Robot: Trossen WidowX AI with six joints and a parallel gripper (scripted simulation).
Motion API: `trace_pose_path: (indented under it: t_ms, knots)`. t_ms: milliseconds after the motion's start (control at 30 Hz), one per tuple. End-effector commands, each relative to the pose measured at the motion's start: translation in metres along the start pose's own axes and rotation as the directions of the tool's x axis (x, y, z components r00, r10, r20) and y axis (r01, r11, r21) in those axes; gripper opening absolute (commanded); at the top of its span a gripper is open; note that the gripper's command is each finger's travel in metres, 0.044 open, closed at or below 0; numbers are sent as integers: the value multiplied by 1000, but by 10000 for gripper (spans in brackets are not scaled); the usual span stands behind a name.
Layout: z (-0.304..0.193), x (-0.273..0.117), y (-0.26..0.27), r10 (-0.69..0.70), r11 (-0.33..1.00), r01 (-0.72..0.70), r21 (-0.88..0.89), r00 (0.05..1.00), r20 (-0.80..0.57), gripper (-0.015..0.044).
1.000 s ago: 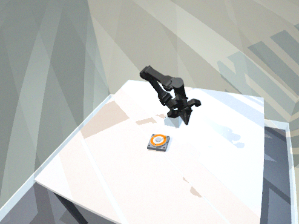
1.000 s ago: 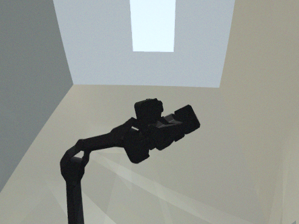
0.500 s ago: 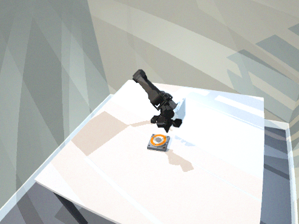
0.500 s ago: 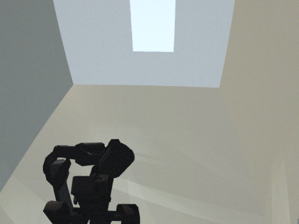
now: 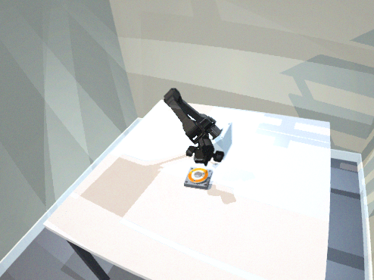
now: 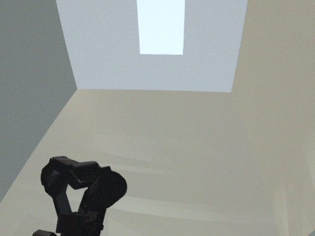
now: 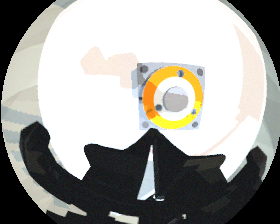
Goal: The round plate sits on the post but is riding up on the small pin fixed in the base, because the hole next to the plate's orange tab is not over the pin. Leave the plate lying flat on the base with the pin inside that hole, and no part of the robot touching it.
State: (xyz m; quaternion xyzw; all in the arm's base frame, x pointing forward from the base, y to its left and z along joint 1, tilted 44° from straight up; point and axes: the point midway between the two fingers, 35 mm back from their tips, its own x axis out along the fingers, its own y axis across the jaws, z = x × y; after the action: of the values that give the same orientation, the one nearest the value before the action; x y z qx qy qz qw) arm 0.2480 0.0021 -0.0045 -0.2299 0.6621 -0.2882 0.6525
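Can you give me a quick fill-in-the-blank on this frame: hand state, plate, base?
1. The hand is ____, with nothing between its fingers.
2. The round plate is coloured ____.
3. The plate sits on a grey base whose outline is ____.
4. In the wrist view, the hand is ____ the plate, not touching it.

Missing words: shut; orange; square; short of
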Motion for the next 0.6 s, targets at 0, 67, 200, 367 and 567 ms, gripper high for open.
trace_pose_path:
  t_ms: [0,67,200,367,567]
  knots:
    - [-3,23,-2,-10,1000,10,-6,1000,-11,0]
    - [-3,26,-2,-11,1000,11,-6,1000,-11,0]
    - [-3,26,-2,-11,1000,11,-6,1000,-11,0]
    - [0,26,1,-10,1000,10,-6,1000,-10,0]
    - [5,26,8,-10,1000,10,-6,1000,-10,0]
